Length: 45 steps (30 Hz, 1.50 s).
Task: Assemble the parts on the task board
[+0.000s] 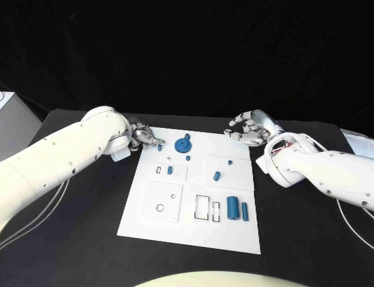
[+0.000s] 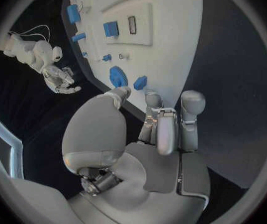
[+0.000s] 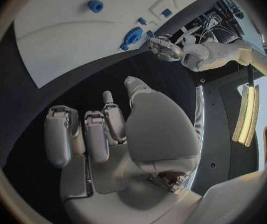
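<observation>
The white task board (image 1: 152, 221) lies in the middle of the black table. A round blue part (image 1: 183, 143) stands near its far edge, and a small blue part (image 1: 159, 148) lies just left of it. More blue parts sit mid-board (image 1: 216, 176), and two blue cylinders (image 1: 233, 207) lie toward the right edge. My left hand (image 1: 143, 136) hovers at the board's far-left corner, fingers apart and holding nothing; its fingers (image 2: 192, 104) reach toward the small blue part left of the round one. My right hand (image 1: 249, 128) hangs over the table off the far-right corner, loosely spread, with nothing in its fingers (image 3: 96, 137).
Black outlined slots (image 1: 202, 206) and shallow raised plates (image 1: 164, 202) mark the board's near half. A white box (image 1: 1, 119) stands at the table's far left. Cables (image 1: 359, 224) trail beside my right arm. Bare black table surrounds the board.
</observation>
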Available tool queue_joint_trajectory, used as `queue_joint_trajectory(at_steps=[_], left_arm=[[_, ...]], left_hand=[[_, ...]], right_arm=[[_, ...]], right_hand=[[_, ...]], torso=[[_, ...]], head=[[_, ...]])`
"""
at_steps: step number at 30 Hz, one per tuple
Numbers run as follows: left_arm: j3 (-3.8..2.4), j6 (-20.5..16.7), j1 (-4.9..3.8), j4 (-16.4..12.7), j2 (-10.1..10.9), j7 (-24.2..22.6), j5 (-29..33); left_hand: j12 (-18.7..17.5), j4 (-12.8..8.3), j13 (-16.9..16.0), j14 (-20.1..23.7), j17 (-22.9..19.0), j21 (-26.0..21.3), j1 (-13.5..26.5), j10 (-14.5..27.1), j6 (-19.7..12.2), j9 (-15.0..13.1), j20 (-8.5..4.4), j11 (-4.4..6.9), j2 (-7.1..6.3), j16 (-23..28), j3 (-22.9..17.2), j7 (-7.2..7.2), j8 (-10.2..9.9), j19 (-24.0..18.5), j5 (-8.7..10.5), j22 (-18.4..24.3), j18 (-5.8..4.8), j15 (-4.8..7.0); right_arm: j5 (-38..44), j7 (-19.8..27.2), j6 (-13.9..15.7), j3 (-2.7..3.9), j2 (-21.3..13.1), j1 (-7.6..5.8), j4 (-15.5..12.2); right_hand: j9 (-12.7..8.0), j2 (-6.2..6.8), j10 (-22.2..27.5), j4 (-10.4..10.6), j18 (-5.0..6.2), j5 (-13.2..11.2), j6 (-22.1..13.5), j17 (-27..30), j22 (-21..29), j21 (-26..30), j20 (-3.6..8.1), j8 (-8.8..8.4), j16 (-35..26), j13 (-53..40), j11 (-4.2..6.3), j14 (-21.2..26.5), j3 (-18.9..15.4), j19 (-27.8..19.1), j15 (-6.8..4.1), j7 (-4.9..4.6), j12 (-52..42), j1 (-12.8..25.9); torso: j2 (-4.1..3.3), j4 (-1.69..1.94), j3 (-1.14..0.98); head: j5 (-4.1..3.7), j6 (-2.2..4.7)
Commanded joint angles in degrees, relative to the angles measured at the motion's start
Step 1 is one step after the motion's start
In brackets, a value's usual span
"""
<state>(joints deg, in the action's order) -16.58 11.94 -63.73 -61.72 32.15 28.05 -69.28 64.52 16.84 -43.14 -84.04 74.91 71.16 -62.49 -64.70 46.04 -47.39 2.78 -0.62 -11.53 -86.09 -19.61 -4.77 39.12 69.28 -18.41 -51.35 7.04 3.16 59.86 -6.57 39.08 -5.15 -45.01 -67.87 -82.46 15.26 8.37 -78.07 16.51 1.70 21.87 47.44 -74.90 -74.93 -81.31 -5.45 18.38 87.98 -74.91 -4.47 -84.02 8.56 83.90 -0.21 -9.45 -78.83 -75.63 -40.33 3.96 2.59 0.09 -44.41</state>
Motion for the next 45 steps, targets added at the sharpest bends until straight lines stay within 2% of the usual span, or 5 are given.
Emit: queue_joint_trajectory(at_steps=[1, 12, 17, 30, 45], left_arm=[[0.03, 0.96, -0.1, 0.09, -0.4, -0.55, 0.35], [0.08, 1.34, -0.1, -0.01, -0.44, -0.6, 0.96], [0.08, 1.79, -0.1, -0.04, -0.34, -0.58, 1.02], [0.15, 2.95, -0.09, 0.12, -0.29, -0.43, 0.79], [0.25, 2.74, -0.1, 0.36, -0.29, -0.42, 1.29]], left_hand=[[0.35, 0.03, -0.04, -2.9, 7.23, 0.05, 0.59, 0.1, -0.21, 0.05, 0.39, -0.13, 0.19, -0.06, 0.33, -0.1, -0.19, 0.05, 0.39, -0.07, 0.44, -0.49], [0.4, 0.0, -0.06, -2.89, 7.21, 0.02, 0.59, 0.13, -0.16, 0.14, 0.44, -0.16, 0.23, -0.06, 0.4, -0.12, -0.25, -0.01, 0.54, 0.0, 0.45, -0.53], [0.53, -0.1, -0.13, -2.89, 7.26, 0.12, 0.08, 0.17, 0.11, 0.3, 0.53, -0.16, 0.41, -0.11, 0.35, -0.09, -0.29, 0.04, 0.67, -0.19, 0.43, -0.56], [0.58, -0.15, 0.1, -2.76, 7.01, -0.03, -1.39, 0.5, 0.56, 0.6, 0.64, -0.09, 0.77, -0.03, 0.07, -0.01, -0.31, -0.25, 0.7, 0.14, 0.54, -0.55], [0.92, -0.27, 0.04, -2.71, 7.08, 0.12, -5.54, 0.77, 0.81, 1.21, 0.68, 0.03, 2.77, -0.16, -1.41, 0.14, -0.44, -0.35, 0.55, -0.17, 0.52, -0.47]], right_arm=[[0.25, 0.4, 0.12, 0.02, 0.04, 0.01, -0.06], [0.26, 0.39, 0.03, 0.02, 0.2, 0.01, 0.08], [0.26, 0.39, -0.02, 0.02, 0.28, 0.01, 0.15], [0.27, 0.4, -0.14, 0.02, 0.4, 0.01, 0.27], [0.27, 0.37, -0.13, 0.02, 0.43, 0.01, 0.26]], right_hand=[[-0.08, 0.04, -0.01, 0.06, 0.42, 0.19, -0.44, -11.44, -8.51, 0.09, -0.32, -0.03, -0.17, -2.85, -0.07, -4.99, 0.26, 2.88, 0.28, 0.05, 0.02, 0.42], [-0.08, 0.04, -0.01, 0.06, 0.42, 0.19, -0.44, -11.44, -8.51, 0.09, -0.32, -0.03, -0.17, -2.85, -0.07, -4.99, 0.26, 2.88, 0.28, 0.05, 0.02, 0.42], [-0.08, 0.04, -0.01, 0.06, 0.42, 0.19, -0.44, -11.44, -8.51, 0.09, -0.32, -0.03, -0.17, -2.85, -0.07, -4.99, 0.26, 2.88, 0.28, 0.05, 0.02, 0.42], [-0.09, 0.06, -0.1, 0.07, 0.4, 0.22, -0.42, -11.51, -8.6, -0.01, -0.31, -0.01, -0.13, -2.92, -0.07, -5.01, 0.37, 2.92, 0.27, 0.05, -0.06, 0.48], [-0.09, 0.06, -0.1, 0.07, 0.4, 0.22, -0.42, -11.51, -8.6, -0.01, -0.31, -0.01, -0.13, -2.92, -0.07, -5.01, 0.37, 2.92, 0.27, 0.05, -0.06, 0.48]], torso=[[-0.08, 0.03, 0.06], [-0.07, 0.12, 0.05], [-0.04, 0.03, 0.03], [-0.09, 0.02, 0.04], [-0.16, 0.04, 0.04]], head=[[-0.06, -0.08], [-0.1, -0.41], [-0.01, -0.5], [-0.03, -0.48], [-0.06, -0.47]])
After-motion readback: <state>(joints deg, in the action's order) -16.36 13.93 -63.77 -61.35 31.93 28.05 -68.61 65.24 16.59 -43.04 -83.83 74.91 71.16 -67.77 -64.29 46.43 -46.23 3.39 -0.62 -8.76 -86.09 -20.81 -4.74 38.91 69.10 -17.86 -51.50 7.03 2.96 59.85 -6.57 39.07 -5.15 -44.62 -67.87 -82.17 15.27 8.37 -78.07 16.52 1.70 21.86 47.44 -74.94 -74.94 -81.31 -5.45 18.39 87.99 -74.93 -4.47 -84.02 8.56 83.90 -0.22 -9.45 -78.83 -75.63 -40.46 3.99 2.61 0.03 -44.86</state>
